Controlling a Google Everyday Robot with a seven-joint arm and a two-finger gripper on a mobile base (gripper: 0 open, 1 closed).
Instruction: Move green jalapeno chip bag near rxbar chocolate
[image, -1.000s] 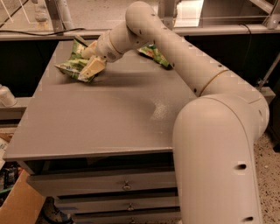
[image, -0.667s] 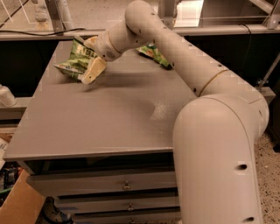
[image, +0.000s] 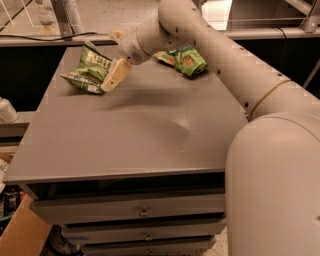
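Observation:
The green jalapeno chip bag (image: 86, 69), light green with white lettering, is crumpled and tilted up at the far left of the grey cabinet top (image: 140, 130). My gripper (image: 113, 76) is at the bag's right edge, with one pale finger (image: 116, 74) lying over it, and the gripper is open. The arm reaches in from the lower right across the top. The rxbar chocolate is out of view, perhaps hidden behind the arm.
A brighter green chip bag (image: 183, 59) with pictured chips lies at the far right of the top, partly behind the arm. Drawers (image: 144, 212) run below the front edge. A white object (image: 7, 110) sits off the left side.
The gripper has shifted slightly to the right; the bag stays in about the same place at the far left.

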